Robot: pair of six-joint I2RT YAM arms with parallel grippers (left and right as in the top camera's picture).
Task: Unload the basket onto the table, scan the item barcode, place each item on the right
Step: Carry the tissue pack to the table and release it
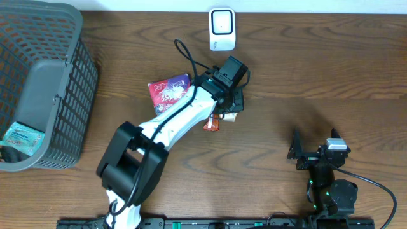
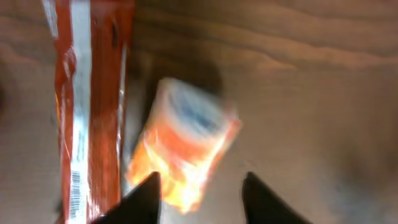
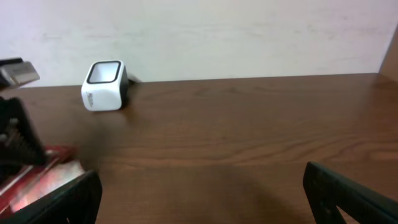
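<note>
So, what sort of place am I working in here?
Probably a mock shop checkout set up on a wooden table: a white barcode scanner stands at the far edge, a dark mesh shopping basket sits left, and snack packets lie mid-table.

Grey basket [image 1: 79, 102] far left; teal packet [image 1: 22, 137] inside.

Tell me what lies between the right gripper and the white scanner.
Nothing but bare wooden table. The right wrist view shows that stretch bare from the right gripper to the white scanner; the overhead view agrees.
</note>
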